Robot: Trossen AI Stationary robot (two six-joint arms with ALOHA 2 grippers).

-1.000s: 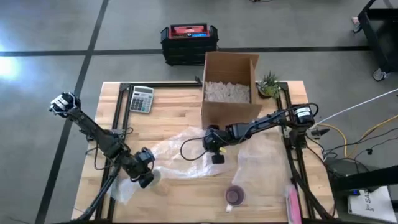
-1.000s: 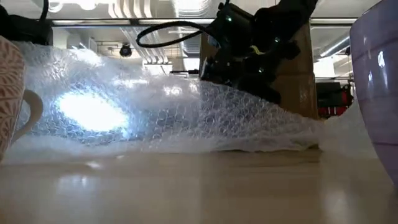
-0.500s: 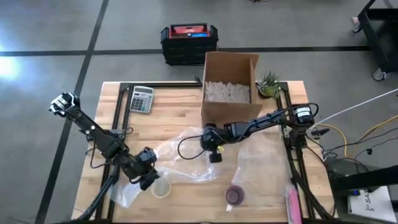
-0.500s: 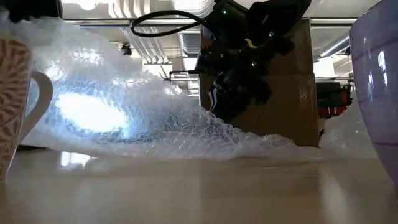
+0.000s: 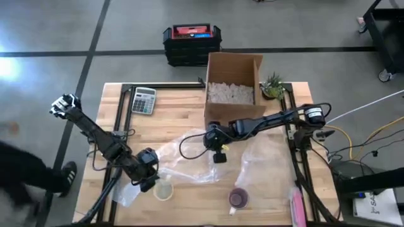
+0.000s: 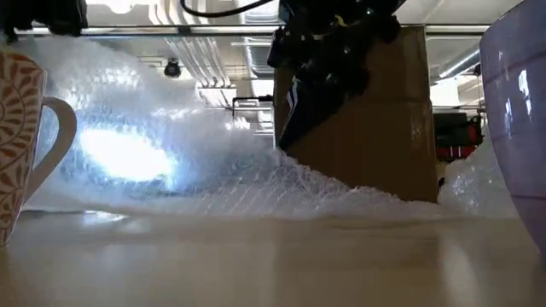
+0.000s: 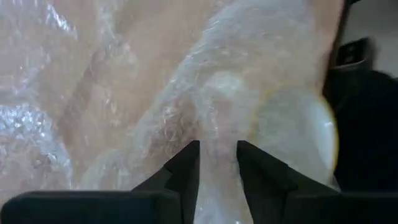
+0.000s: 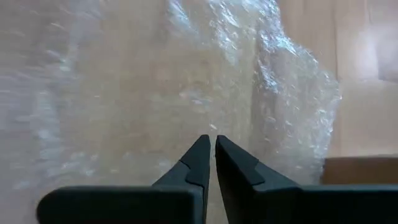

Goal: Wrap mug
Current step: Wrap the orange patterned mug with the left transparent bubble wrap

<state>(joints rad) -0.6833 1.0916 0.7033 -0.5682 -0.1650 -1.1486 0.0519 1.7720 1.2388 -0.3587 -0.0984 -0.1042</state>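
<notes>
A cream patterned mug stands upright on the table's near left, in front of a sheet of clear bubble wrap. My left gripper is just left of the mug and shut on the wrap. The mug's rim shows beyond its fingers. My right gripper hangs at the sheet's right end, above the table, fingers nearly closed. A purple mug stands near the front edge. My left gripper pinches a raised fold of the bubble wrap between its two fingers, beside the mug's rim. The fold is lifted off the table and rises steeply in the low view. My right gripper hovers above the wrap with nothing between its fingertips, pointing down. The sheet slopes down below it to the table.
A cardboard box with white filling stands at the far middle, right behind my right gripper. A calculator and a small plant lie at the far edge. A second bubble wrap sheet covers the right side.
Both grippers have risen. My left gripper has drawn the wrap up behind the cream mug, which still shows uncovered beside it. My right gripper has gone a little toward the table's left, and the sheet to its right has sunk lower.
</notes>
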